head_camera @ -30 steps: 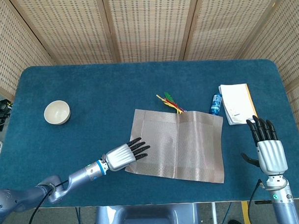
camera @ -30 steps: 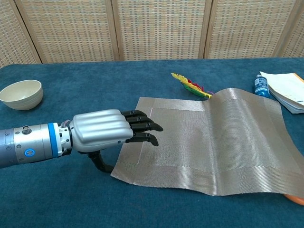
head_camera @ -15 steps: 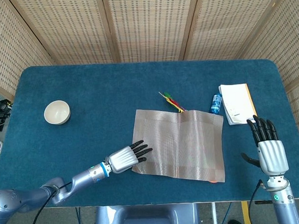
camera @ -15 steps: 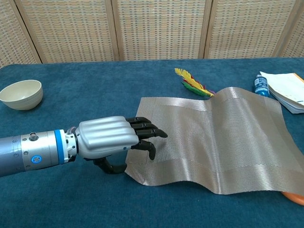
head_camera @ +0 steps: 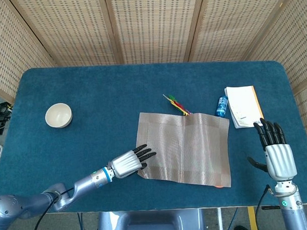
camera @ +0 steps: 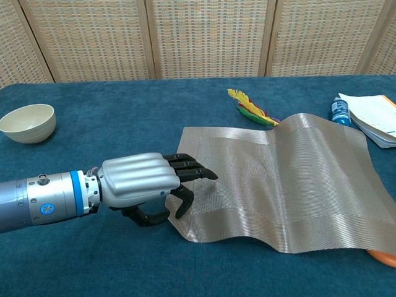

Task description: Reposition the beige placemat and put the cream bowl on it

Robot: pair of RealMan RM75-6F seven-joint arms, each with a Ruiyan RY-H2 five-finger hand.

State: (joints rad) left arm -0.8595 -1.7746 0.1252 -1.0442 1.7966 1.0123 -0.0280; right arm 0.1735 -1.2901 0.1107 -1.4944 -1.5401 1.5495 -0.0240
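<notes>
The beige placemat (head_camera: 187, 146) (camera: 291, 179) lies rumpled at the table's middle right, its near edge wavy. My left hand (head_camera: 127, 163) (camera: 142, 182) is at the mat's near-left corner, fingers stretched over the top and thumb curled at the edge, pinching it. The cream bowl (head_camera: 58, 115) (camera: 28, 122) stands upright and empty at the far left, well apart from the mat and both hands. My right hand (head_camera: 275, 151) hovers open at the table's near right edge, fingers spread, touching nothing; the chest view does not show it.
A red, yellow and green feather toy (head_camera: 176, 105) (camera: 250, 110) pokes out behind the mat's far edge. A small blue bottle (head_camera: 222, 106) (camera: 340, 111) and a white notebook (head_camera: 243, 106) (camera: 374, 120) lie at the far right. Something orange (head_camera: 218, 185) peeks from under the mat's near-right corner.
My left hand closed its thumb onto the mat's near-left corner and shifted it slightly rightward, bunching the mat a little. The right hand stayed still.
</notes>
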